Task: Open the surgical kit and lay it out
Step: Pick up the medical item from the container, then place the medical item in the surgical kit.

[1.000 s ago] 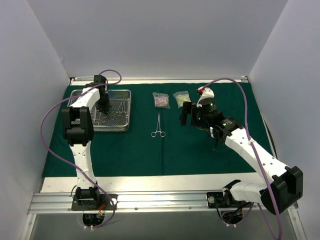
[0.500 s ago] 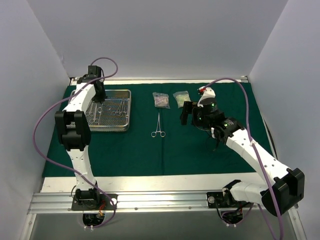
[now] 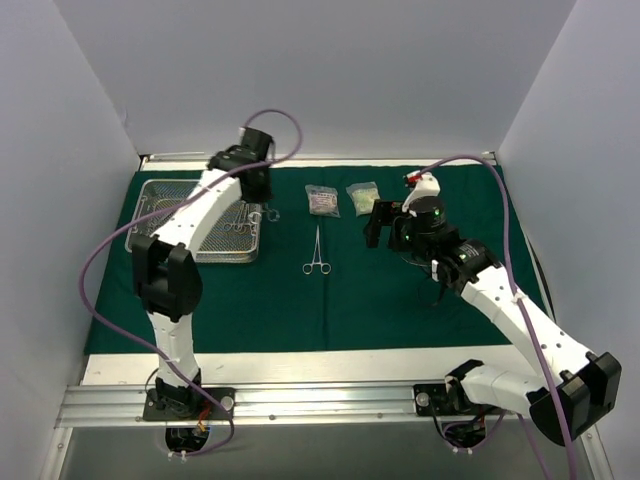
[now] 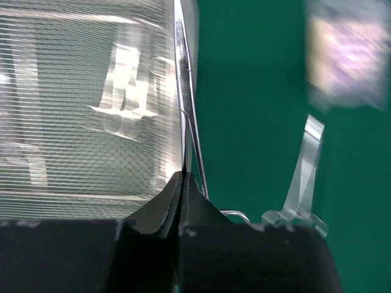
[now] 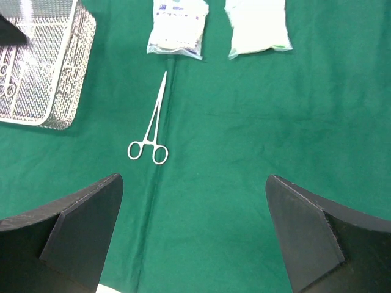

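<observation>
The dark green cloth (image 3: 400, 300) lies spread flat. The silver wire-mesh tray (image 3: 150, 195) stands at the back left with a few steel clamps (image 3: 238, 215) in it. My left gripper (image 3: 262, 195) is at the tray's right edge, shut on a steel clamp (image 4: 183, 91) that hangs from its closed jaws (image 4: 183, 177). Another clamp (image 3: 317, 252) lies on the cloth mid-table and shows in the right wrist view (image 5: 153, 122). Two clear pouches (image 3: 322, 200) (image 3: 362, 197) lie behind it. My right gripper (image 5: 192, 183) is open and empty, hovering right of that clamp.
White walls close in the left, back and right. The cloth's front edge meets a bare white table strip (image 3: 300, 365) before the arm bases. The left arm's purple cable (image 3: 100, 260) loops over the table's left side.
My left gripper has swung right from over the tray's left half to its right edge, carrying a clamp out of the tray. The right arm has hardly moved.
</observation>
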Robot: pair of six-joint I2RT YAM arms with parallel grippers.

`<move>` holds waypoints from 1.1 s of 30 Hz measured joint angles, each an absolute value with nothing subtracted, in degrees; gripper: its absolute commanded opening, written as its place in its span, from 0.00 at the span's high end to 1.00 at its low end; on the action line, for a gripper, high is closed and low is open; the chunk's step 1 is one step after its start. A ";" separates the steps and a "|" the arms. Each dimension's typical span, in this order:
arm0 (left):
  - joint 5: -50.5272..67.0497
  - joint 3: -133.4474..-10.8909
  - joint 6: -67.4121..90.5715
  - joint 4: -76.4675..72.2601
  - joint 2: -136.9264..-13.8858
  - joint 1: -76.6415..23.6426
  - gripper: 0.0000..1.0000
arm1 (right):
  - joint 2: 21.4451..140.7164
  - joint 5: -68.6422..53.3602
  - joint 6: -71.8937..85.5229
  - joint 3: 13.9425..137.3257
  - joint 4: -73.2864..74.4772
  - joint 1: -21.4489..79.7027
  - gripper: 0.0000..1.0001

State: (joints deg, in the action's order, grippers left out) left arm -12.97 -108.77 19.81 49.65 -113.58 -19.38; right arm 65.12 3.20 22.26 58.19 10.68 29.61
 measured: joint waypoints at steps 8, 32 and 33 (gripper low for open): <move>-13.08 -112.33 27.88 52.62 -116.95 -37.01 0.98 | 61.12 8.91 22.65 58.19 12.99 29.61 0.00; -15.99 -124.97 38.50 52.95 -138.43 -48.12 0.98 | 53.63 21.82 27.22 57.10 21.76 28.86 0.00; -16.16 -124.97 38.57 52.93 -138.63 -48.12 0.98 | 53.63 21.78 27.20 57.10 21.76 28.86 0.00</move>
State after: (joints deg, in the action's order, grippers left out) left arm -16.16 -124.97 38.57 52.93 -138.63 -48.12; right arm 53.63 21.78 27.20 57.10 21.76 28.86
